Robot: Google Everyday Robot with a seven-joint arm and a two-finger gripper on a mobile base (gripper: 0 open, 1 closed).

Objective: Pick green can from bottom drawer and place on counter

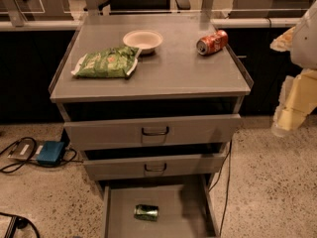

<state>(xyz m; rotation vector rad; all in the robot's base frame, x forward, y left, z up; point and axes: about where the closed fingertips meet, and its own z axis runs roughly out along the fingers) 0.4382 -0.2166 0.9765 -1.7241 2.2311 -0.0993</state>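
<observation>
The green can (146, 212) lies on its side on the flat grey floor of the bottom drawer (119, 212), which is pulled open at the foot of the cabinet. The counter (168, 68) is the wide grey top of the cabinet, above the two upper drawers. My gripper (292, 108) hangs at the right edge of the view, to the right of the cabinet, higher than the counter top. It is well above and to the right of the can, and nothing shows in it.
On the counter lie a flat green snack bag (106, 62), a white bowl (142, 39) and an orange-red can (212, 42) on its side. The two upper drawers (154, 131) stand slightly open. A blue box (49, 152) and cables lie on the floor at left.
</observation>
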